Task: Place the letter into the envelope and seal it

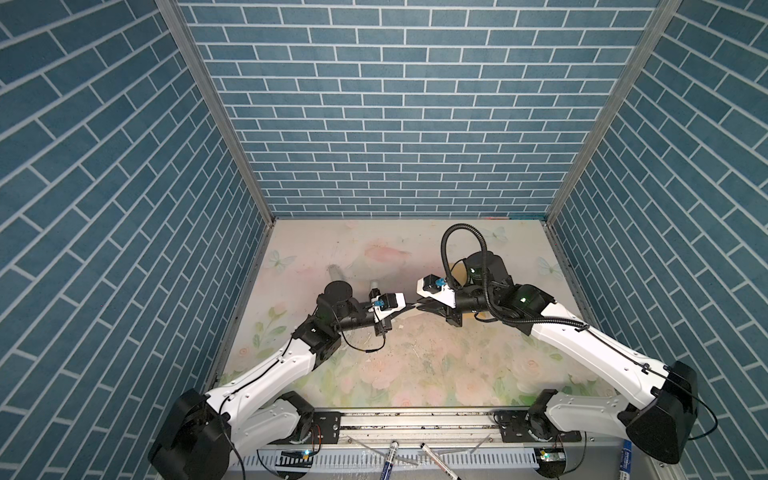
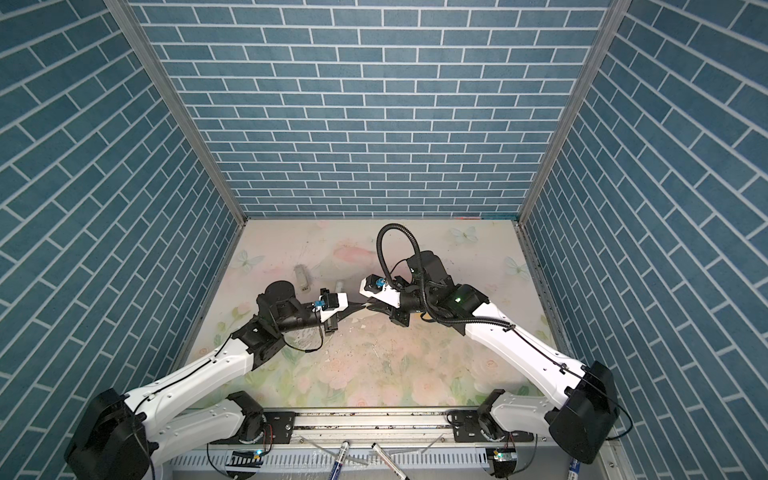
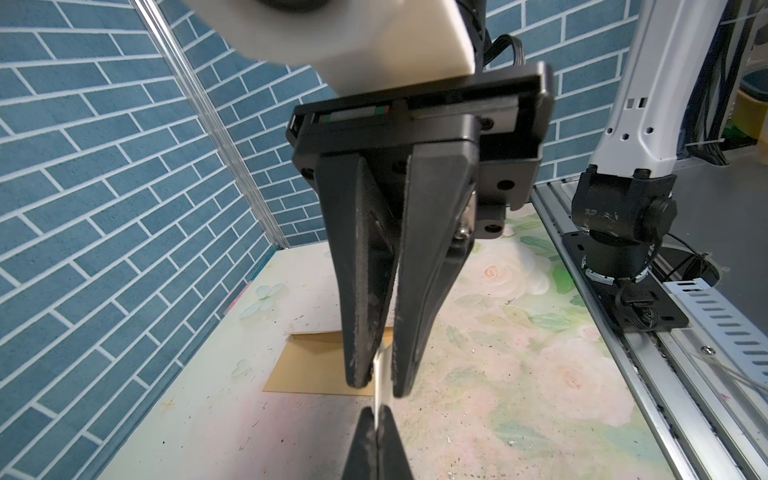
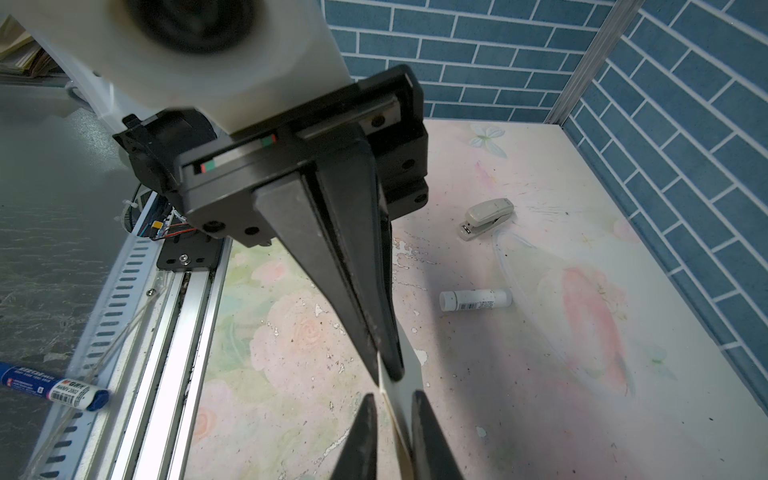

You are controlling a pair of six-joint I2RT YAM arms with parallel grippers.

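Observation:
The letter [image 3: 380, 397] hangs edge-on above the floral table [image 1: 415, 365], a thin pale sheet [image 4: 400, 392] stretched between my two grippers. My left gripper [image 3: 376, 411] is shut on one end of it. My right gripper [image 4: 392, 395] faces it tip to tip, its jaws narrowly apart around the other end, and the sheet lies against one finger. In both top views the left gripper [image 1: 409, 307] and right gripper [image 1: 420, 306] meet at mid-table. The mustard-yellow envelope [image 3: 307, 365] lies flat on the table behind the right gripper [image 3: 380, 384]; my right arm hides most of it from above.
A beige stapler [image 4: 486, 218] and a white glue stick [image 4: 476, 300] lie on the table beyond the left arm, the stapler [image 2: 302, 278] farther back. Markers [image 1: 388, 457] rest on the front rail. Blue brick walls close three sides.

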